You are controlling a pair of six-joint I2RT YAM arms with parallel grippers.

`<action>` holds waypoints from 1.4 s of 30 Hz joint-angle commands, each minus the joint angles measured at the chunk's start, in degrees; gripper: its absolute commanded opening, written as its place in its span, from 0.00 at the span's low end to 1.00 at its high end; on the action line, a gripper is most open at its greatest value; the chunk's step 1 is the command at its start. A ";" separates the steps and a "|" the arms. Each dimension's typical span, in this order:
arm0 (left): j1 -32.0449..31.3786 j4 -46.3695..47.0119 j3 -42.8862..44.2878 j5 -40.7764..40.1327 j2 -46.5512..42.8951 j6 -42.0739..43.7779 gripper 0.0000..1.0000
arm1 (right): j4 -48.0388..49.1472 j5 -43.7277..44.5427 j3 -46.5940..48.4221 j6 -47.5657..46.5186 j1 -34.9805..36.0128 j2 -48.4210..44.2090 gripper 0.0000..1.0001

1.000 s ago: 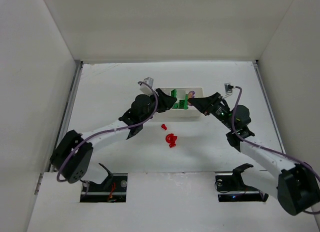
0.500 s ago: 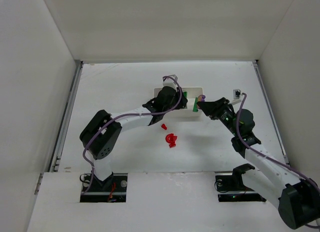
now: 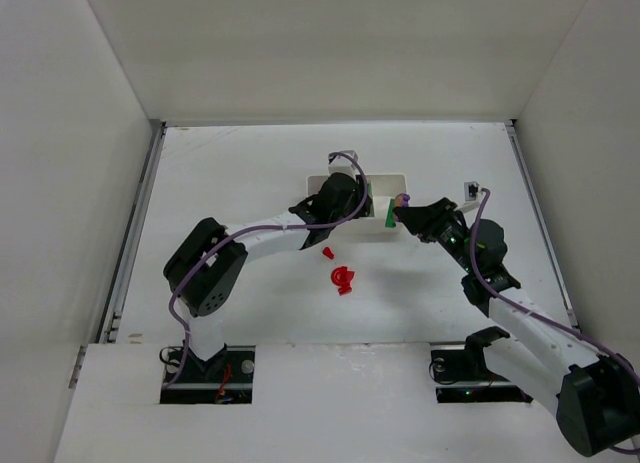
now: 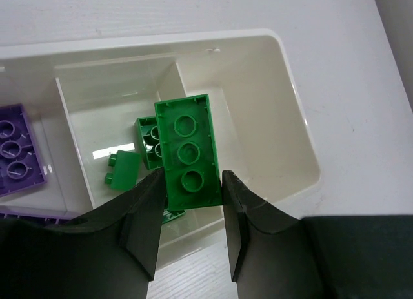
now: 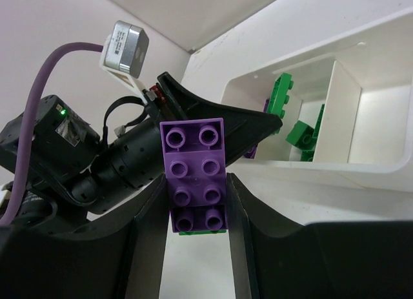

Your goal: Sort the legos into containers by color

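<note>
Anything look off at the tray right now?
Nothing spilled or damaged, but the tray is crowded: the left gripper holds a green lego over the green compartment, the right gripper a purple lego alongside. Red legos lie loose on the table.

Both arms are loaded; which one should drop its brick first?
Left. Its green lego hangs over the tray's green compartment; the right arm's purple lego sits outside the rim, the left arm in its way.

Lit brightly and evenly from above, with only faint, soft shadows on the white table. Streaked with small glare on the glossy tray floor. Softened slightly at the dark near fingers in both wrist views.
</note>
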 commanded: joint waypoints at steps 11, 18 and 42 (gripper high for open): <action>-0.50 0.18 -0.16 -3.12 -4.95 1.39 0.53 | 3.51 -0.22 -0.29 -0.54 -0.35 -0.95 0.32; -0.50 2.19 -7.36 -4.62 -14.96 -1.06 0.55 | 3.94 -0.21 -0.12 -0.19 -0.35 0.19 0.32; 2.67 39.10 -37.78 16.74 -29.66 -32.79 0.62 | 24.33 -5.93 5.33 22.92 4.13 20.48 0.32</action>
